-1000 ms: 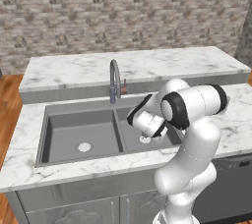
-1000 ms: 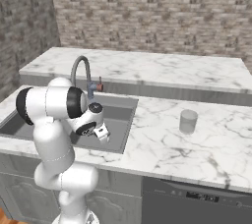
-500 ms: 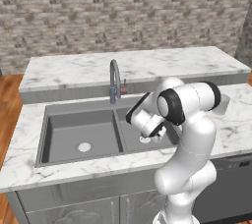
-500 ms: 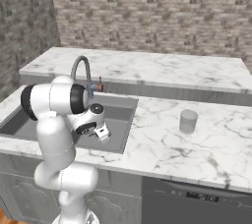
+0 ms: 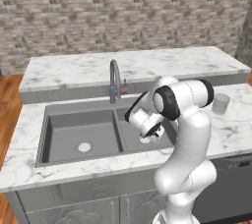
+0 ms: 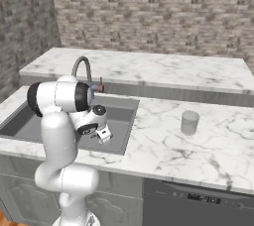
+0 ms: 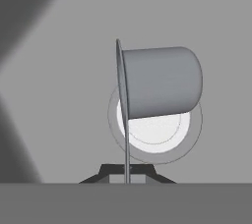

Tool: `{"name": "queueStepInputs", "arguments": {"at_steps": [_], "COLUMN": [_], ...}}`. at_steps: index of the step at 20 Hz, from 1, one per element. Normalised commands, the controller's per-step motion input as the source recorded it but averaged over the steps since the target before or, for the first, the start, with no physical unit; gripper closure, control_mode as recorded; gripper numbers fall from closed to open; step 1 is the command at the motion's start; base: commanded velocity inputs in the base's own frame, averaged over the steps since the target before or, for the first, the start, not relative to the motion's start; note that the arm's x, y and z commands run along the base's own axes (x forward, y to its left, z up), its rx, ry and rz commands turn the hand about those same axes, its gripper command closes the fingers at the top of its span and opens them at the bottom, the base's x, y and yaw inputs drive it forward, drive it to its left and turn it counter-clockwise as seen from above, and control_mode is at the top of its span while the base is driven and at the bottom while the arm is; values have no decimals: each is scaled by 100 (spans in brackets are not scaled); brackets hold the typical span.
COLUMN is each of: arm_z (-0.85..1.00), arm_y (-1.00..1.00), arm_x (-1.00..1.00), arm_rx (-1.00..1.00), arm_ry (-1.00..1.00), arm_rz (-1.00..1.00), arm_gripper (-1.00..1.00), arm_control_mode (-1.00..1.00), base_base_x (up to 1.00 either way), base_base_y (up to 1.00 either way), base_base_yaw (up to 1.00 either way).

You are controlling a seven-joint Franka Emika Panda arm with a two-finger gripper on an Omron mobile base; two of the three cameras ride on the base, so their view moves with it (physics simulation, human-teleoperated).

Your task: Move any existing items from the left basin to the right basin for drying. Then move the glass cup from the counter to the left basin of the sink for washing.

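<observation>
My gripper (image 7: 127, 171) is shut on the thin handle of a grey cup-shaped item (image 7: 162, 80). The item lies on its side in the hand view, just over the right basin's white drain (image 7: 155, 139). From the base views, the gripper (image 5: 153, 132) (image 6: 103, 135) hangs low inside the right basin (image 5: 132, 137). The left basin (image 5: 74, 127) holds nothing but its drain (image 5: 84, 147). The glass cup (image 5: 220, 103) (image 6: 189, 122) stands upright on the marble counter, right of the sink and well apart from the gripper.
A curved faucet (image 5: 114, 78) (image 6: 83, 69) rises behind the divider between the basins. A raised marble ledge (image 5: 133, 63) runs along the back below a stone wall. A dishwasher front (image 6: 198, 202) sits under the counter at the right.
The arm's upper joints have swung slightly left. The gripper stays low over the right basin, still shut on the grey item.
</observation>
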Motion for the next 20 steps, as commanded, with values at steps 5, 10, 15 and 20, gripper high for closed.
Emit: {"name": "queueStepInputs", "arguments": {"at_steps": [5, 10, 15, 20], "arm_z": [-22, -23, -19, -16], "arm_y": [0, 0, 0, 0], "arm_x": [13, 11, 13, 9], "arm_rx": [0, 0, 0, 0], "arm_ry": [0, 0, 0, 0], "arm_rz": [0, 0, 0, 0], "arm_gripper": [100, 100, 100, -100], "arm_control_mode": [-100, -100, -100, -100], "base_base_x": [0, 0, 0, 0], "base_base_y": [0, 0, 0, 0], "base_base_yaw": [0, 0, 0, 0]}}
